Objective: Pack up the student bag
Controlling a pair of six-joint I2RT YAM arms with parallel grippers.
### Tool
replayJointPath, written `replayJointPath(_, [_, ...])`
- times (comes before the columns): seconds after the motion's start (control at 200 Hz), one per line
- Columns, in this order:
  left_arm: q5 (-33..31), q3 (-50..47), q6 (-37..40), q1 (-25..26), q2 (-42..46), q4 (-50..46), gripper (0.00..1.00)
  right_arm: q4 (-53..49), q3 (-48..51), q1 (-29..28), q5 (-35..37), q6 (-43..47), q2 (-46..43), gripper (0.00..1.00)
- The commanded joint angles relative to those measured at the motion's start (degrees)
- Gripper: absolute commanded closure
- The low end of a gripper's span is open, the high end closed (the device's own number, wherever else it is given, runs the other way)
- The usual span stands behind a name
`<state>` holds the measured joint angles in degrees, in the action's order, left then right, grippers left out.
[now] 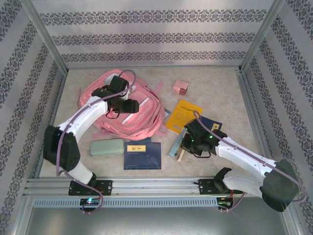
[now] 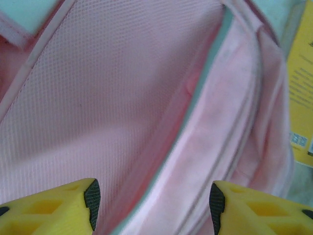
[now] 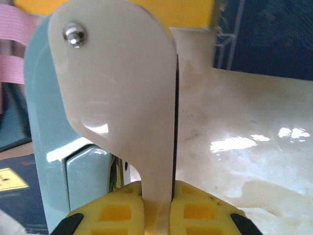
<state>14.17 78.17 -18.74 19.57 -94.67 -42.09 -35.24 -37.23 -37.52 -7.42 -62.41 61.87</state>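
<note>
student bag soft, floppy, so pinch zip rim sitting between wide-open left gripper fingers; right gripper clamps cream blade

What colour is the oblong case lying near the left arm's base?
The case is pale green, clearest in the top external view.

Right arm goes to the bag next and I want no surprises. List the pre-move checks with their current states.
1. Right gripper shut on the cream flat piece: ok.
2. Cream flat piece lifted off the table: cannot tell.
3. Left gripper open over the student bag lining: ok.
4. Bag opening wide enough for the piece: cannot tell.
5. Route across the yellow book free of tall items: ok.
</note>
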Motion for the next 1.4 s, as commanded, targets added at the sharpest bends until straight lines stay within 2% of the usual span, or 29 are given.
replayJointPath(0.0, [5.85, 3.19, 3.38, -1.09, -4.01, 1.31, 0.42, 1.48, -2.62, 1.45, -2.39, 6.13, -0.32, 0.95])
replayJointPath(0.155, [13.93, 4.15, 3.01, -1.11, -7.38, 4.16, 0.53, 3.31, -3.71, 3.12, -4.79, 9.48, 2.25, 0.95])
replayJointPath(0.395, [19.33, 1.85, 2.74, -1.01, -10.30, 6.18, 0.65, 7.88, -4.37, 6.11, -7.49, 10.99, 5.89, 0.96])
replayJointPath(0.575, [18.75, 3.11, 3.47, -1.03, -11.17, 4.12, 1.00, 9.94, -8.48, 6.40, -8.56, 11.79, 10.41, 0.97])
replayJointPath(0.709, [13.97, 8.03, 5.16, -1.11, -8.46, -1.46, 1.00, 9.32, -12.20, 6.98, -7.63, 12.44, 11.93, 0.98])
replayJointPath(0.874, [11.06, 12.52, 4.52, -2.00, -3.15, -4.90, 1.00, 9.12, -17.72, 8.46, -6.02, 12.48, 15.01, 0.98])
replayJointPath(1.124, [6.95, 16.06, 5.73, -2.68, 1.70, -9.77, 1.00, 8.98, -29.59, 11.15, -7.18, 10.44, 24.59, 0.99])
replayJointPath(1.239, [6.69, 16.34, 5.74, -3.61, 3.75, -10.04, 1.00, 9.01, -33.57, 11.81, -8.15, 8.38, 28.99, 1.00])
replayJointPath(1.399, [8.80, 16.84, 5.74, -4.18, 4.62, -10.29, 1.00, 13.30, -39.40, 10.53, -14.42, 1.82, 37.41, 1.00])
